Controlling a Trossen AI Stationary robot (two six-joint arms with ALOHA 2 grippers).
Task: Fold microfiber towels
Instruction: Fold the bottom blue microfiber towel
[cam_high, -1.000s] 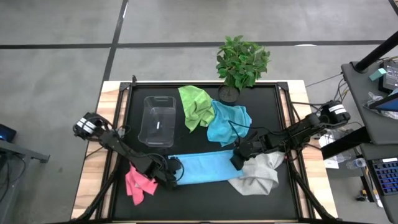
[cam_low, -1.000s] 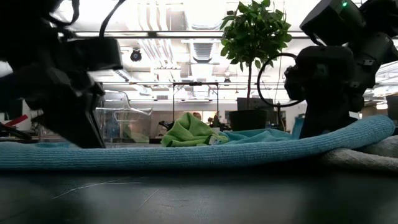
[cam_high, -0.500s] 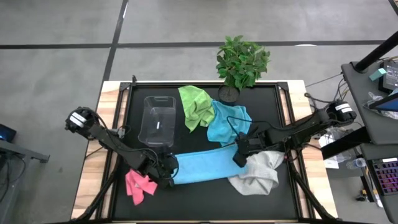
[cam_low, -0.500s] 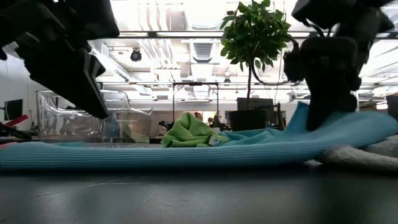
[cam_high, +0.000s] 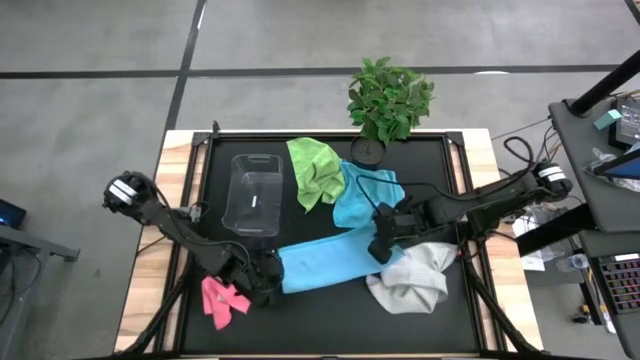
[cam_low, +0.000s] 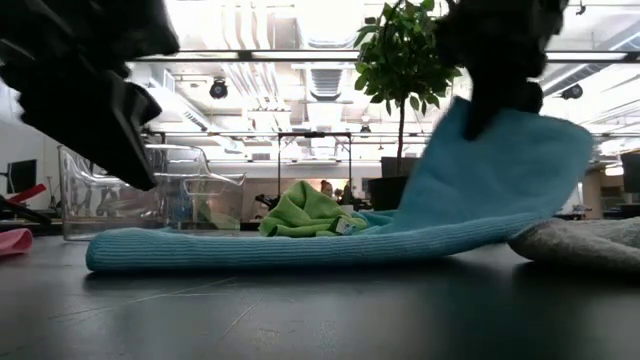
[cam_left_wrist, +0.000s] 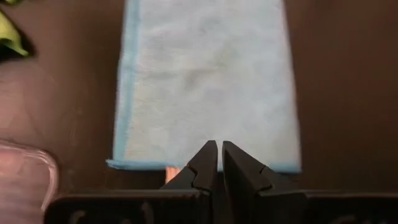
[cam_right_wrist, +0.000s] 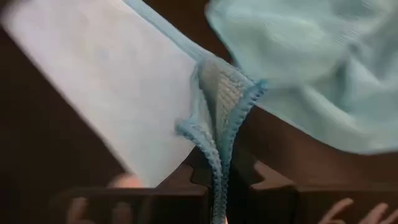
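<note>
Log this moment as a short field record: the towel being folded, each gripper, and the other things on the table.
towel in work: blue towel, a long strip on the black mat, its right end lifted
right gripper: shut on blue towel, pinching its raised edge
left gripper: shut, at the strip's left end, which lies flat
other towels: second blue towel, green towel, pink towel, grey towel, all crumpled
also there: clear bin, potted plant
</note>
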